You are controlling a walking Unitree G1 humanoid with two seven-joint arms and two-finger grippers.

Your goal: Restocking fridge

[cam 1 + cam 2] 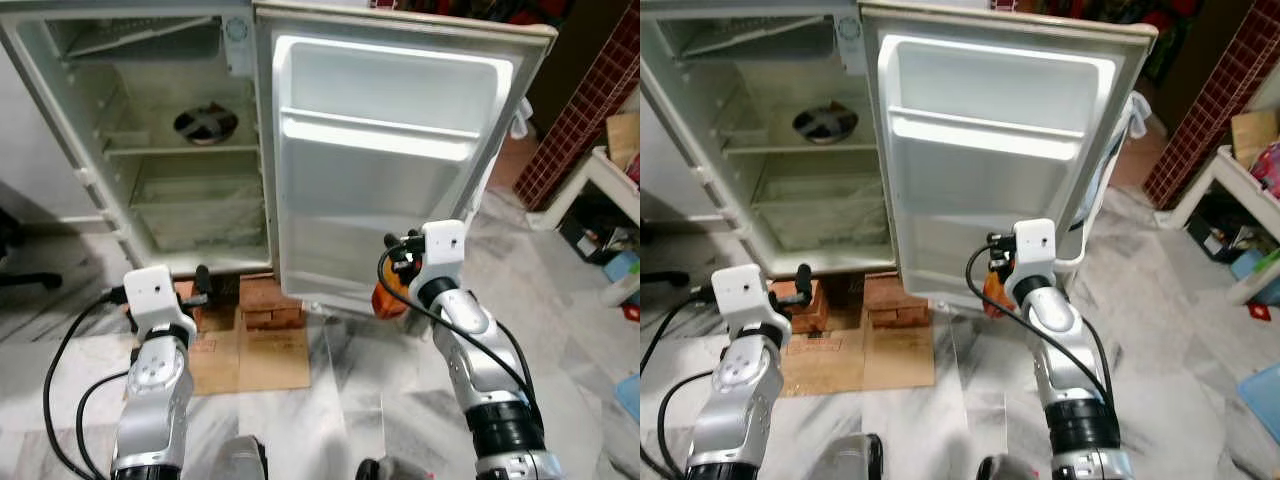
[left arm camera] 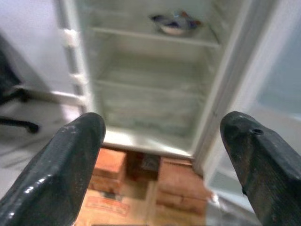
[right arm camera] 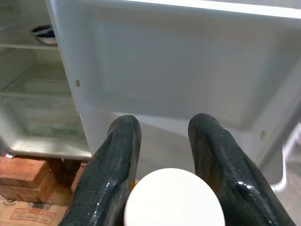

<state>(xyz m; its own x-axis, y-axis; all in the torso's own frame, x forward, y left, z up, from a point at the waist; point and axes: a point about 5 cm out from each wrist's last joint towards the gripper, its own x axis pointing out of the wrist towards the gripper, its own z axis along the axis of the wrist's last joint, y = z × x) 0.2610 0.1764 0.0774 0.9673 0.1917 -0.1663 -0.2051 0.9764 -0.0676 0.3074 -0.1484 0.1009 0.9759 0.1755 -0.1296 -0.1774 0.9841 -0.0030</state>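
Two black fingers of the right gripper (image 3: 164,155) squeeze an orange bottle with a white cap (image 3: 174,197), low at five o'clock before the open white fridge door (image 1: 385,160). The left gripper (image 2: 162,155) hangs wide open at seven o'clock, facing the white fridge (image 1: 150,150).

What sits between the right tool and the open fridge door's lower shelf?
Nothing: in the right wrist view the stretch from the right tool, shut on a white-capped orange bottle, to the fridge door is bare.
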